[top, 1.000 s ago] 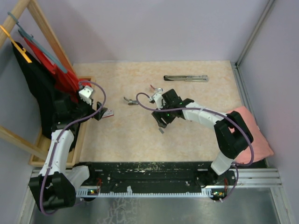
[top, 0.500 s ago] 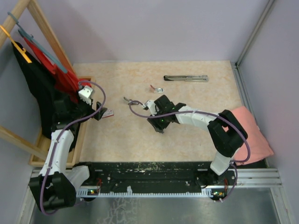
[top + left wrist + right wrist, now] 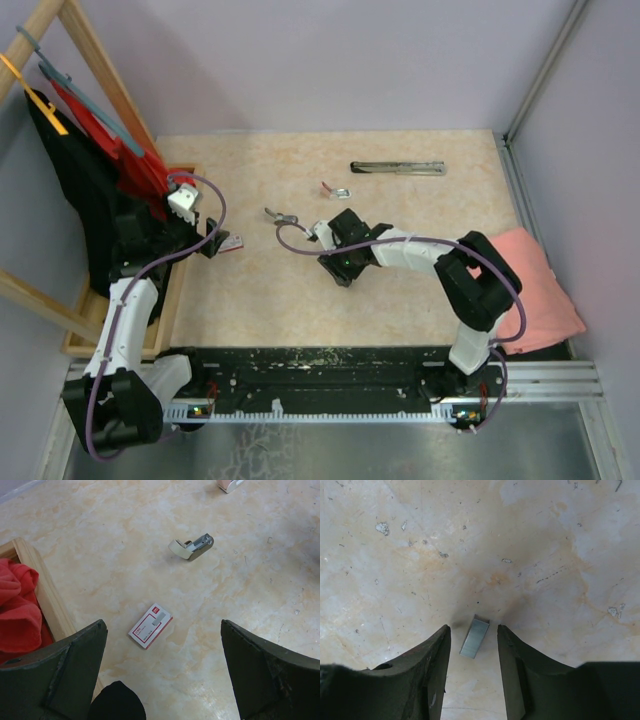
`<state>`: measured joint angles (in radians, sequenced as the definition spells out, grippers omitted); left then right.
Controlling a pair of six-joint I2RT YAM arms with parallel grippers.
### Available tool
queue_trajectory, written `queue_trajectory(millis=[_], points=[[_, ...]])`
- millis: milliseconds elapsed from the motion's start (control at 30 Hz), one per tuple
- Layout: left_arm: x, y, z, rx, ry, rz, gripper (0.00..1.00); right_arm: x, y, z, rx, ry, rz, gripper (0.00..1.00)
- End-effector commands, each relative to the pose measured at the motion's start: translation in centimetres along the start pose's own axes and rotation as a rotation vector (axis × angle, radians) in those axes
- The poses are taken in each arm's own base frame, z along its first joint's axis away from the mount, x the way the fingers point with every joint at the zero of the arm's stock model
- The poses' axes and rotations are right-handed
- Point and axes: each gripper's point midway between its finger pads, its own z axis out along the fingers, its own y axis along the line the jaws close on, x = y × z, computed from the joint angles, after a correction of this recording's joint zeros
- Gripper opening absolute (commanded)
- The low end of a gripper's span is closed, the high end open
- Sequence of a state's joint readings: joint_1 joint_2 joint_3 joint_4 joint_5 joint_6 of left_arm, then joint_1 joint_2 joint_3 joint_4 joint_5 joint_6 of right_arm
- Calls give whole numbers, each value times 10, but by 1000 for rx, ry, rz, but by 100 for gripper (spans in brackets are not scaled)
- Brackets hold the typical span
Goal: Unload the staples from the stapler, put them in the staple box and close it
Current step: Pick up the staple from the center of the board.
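Left of top view: left claw [image 3: 163,630] wide open, holding nothing, hovering over worktop [image 3: 545,555]. Red-and-white box [image 3: 150,632] under it, mini stapler [image 3: 192,547] further up, neither touched.

Centre: right claw [image 3: 473,630] down at worktop, fingers [image 3: 427,670] part-way apart, straddling staples [image 3: 474,639]. Short grey strip lies flat, bottom-centre of wrist view, gap on both sides, so not gripped yet.

Tip imo: strip sits skewed to fingers, so square wrist up, keep tips right at surface, pinch slow on long sides, else it skates out or snaps.

Upper right: long silver bar [image 3: 397,167], leave it.
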<state>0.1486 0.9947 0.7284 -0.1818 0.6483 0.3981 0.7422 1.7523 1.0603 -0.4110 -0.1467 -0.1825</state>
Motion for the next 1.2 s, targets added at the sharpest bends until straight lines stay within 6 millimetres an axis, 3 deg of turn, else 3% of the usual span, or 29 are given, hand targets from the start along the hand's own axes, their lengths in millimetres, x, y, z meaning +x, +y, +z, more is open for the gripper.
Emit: queue_trajectory(millis=[0,567,1167], points=[[-11,0,-4,7,-29,22,99,-5,-1,2,23,-10,-18,42],[-10,1,-3,9,-27,18,99,0,-10,4,97,29,-54,22],[-10,0,-3,9,-27,18,99,-21,-15,-15,121,-25,-57,17]])
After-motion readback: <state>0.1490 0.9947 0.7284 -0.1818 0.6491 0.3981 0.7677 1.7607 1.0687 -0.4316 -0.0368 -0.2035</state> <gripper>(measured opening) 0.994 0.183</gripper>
